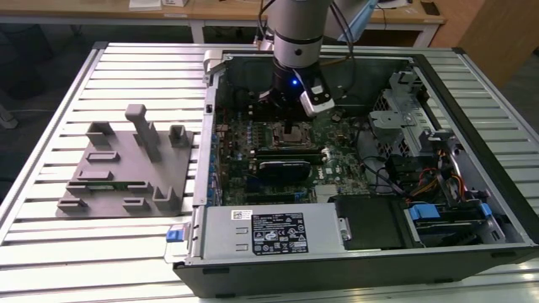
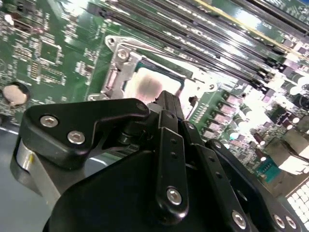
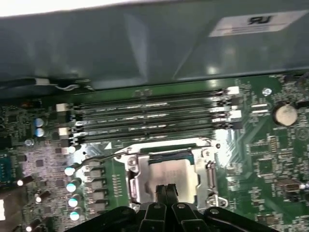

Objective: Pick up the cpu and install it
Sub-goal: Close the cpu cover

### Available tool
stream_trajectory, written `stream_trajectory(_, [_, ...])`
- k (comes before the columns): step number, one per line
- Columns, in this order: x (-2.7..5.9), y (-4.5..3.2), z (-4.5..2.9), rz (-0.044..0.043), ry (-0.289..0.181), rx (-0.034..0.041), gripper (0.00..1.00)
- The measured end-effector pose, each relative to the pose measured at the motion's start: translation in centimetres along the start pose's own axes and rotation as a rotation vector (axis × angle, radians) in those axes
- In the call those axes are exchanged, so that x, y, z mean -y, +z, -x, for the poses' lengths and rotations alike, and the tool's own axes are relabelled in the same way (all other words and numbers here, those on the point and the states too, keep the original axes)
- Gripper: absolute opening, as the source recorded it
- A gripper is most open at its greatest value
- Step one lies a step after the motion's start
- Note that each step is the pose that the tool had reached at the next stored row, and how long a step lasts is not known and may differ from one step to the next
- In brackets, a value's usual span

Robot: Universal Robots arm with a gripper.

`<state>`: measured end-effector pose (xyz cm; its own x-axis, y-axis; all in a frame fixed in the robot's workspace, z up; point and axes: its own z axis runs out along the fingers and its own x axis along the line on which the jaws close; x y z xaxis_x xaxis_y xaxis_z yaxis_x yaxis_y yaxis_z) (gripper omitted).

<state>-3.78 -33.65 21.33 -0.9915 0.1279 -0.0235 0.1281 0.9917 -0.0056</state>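
- Slatted metal table (image 1: 126,69), desks in the background beyond its far edge.
- Open desktop computer case (image 1: 337,271), lying on its side on the table, towards the exterior view's right.
- Universal Robots arm (image 1: 296,31), upright, reaching straight down into the case, wrist pointing at the board.
- Grey fixture plate (image 1: 110,183) with raised blocks, beside the case on the exterior view's left.
- Motherboard (image 1: 252,136), green, on the case floor.
- Memory slots (image 3: 149,116), a parallel row just beside the socket.
- Socket frame (image 3: 137,176), silver metal, enclosing the cpu.
- Gripper (image 3: 165,189), black, low over the socket; fingers (image 2: 169,108) together, nothing between them.
- Cpu (image 3: 174,169), silvery top, flat in the socket directly under the fingertips; contact cannot be told.
- Coin cell (image 3: 284,114), on the board near the socket.
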Motion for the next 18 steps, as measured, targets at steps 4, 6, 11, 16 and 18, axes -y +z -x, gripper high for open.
stream_trajectory(4, [0.09, 0.16, -0.74, 0.0001, 0.0, 0.0, 0.11])
stream_trajectory(6, [0.1, 0.26, -0.87, 0.0003, 0.0, 0.0001, 0.11])
stream_trajectory(11, [0.17, 0.42, -1.24, 0.0131, 0.0, -0.0016, 0.11])
stream_trajectory(16, [0.22, 0.6, -1.47, 0.0435, 0.001, -0.0055, 0.11])
stream_trajectory(18, [0.23, 0.7, -1.49, 0.0441, -0.001, -0.0057, 0.11])
